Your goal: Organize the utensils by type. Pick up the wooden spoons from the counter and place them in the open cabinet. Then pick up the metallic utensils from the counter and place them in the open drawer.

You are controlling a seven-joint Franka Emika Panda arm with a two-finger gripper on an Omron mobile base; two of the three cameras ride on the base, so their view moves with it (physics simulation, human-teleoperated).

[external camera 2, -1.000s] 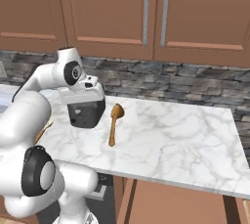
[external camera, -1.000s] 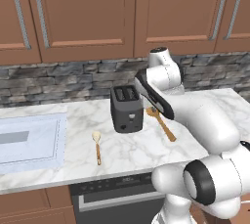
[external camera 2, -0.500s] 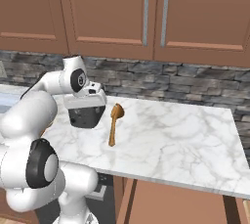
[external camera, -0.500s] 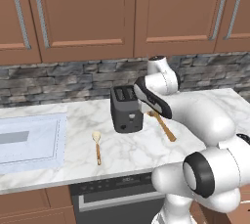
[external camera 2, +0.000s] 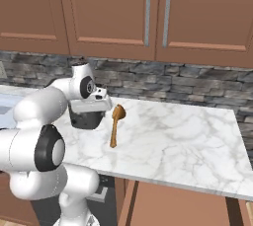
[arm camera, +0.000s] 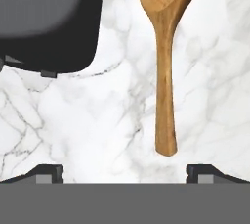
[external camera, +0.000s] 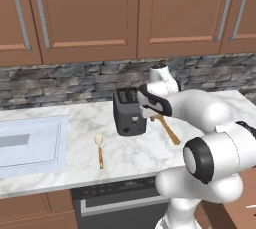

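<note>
The golden-brown wooden spoon lies flat on the white marble counter, just right of the black toaster. Its bowl points away from me and its handle end points toward my gripper. The gripper hangs open above the counter with nothing in it, and the handle end lies between the two tips, closer to the right one. From the base, the same spoon sits beside my lowered hand. A shorter spoon with a pale bowl lies left of the toaster. The open drawer is in view below the counter; the open cabinet and metallic utensils are out of view.
A sink is set into the counter at the left. Closed brown wall cabinets with silver bar handles hang above a grey stone backsplash. Bare marble stretches to the right of the spoon.
My hand has come down toward the counter beside the toaster, over the long wooden spoon. The jaws have stayed open and both spoons lie where they were.
</note>
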